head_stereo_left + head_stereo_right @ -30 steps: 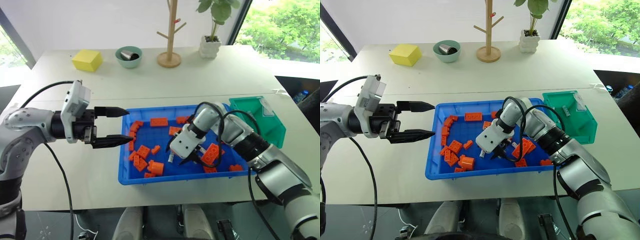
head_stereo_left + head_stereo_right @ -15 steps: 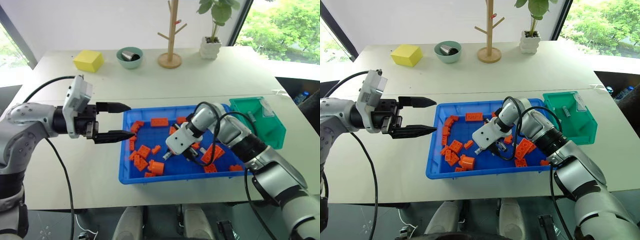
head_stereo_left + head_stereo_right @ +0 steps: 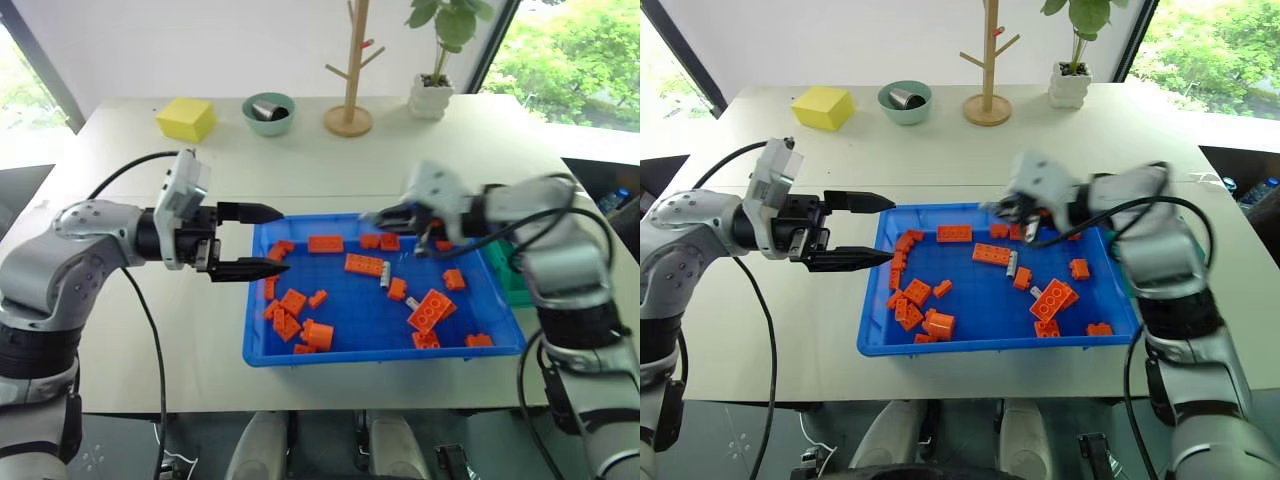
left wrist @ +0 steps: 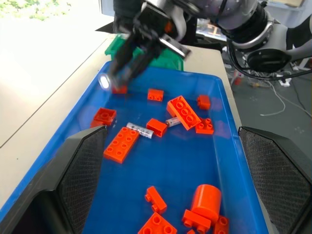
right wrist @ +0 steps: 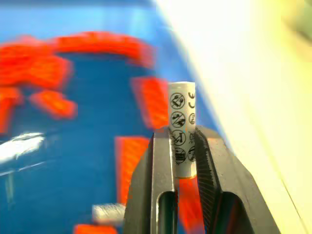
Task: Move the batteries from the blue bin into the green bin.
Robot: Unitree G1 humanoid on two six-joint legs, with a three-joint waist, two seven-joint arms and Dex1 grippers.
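Right wrist view settles the grip: my right gripper (image 5: pixel 184 161) has its two black fingers clamped on a battery (image 5: pixel 182 122), a pale cylinder with printed symbols that stands up out of the grip, its long axis running along the fingers. From the head views that hand (image 3: pixel 400 215) hangs above the far edge of the blue bin (image 3: pixel 290 355), towards its far right corner. The green bin (image 3: pixel 512 287) lies to the right of the held battery, just beyond the blue bin's right wall and largely hidden behind my right forearm; the left wrist view shows it (image 4: pixel 168 54) sitting past the tray's far corner. So I judge the coming move to be a carry rightwards over that corner, with the right arm plainly the nearer one. My left gripper (image 3: pixel 262 240) hovers at the blue bin's left edge, jaws well apart and empty, pointing across the tray. Two more batteries are left on the blue floor among the orange bricks (image 3: pixel 432 310): one (image 3: pixel 384 279) near the middle, its long axis running roughly from near to far, beside a long brick, and another (image 3: pixel 412 302) just nearer to me, touching or nearly touching the big brick, angled. Both lie towards my right hand's side of the tray.
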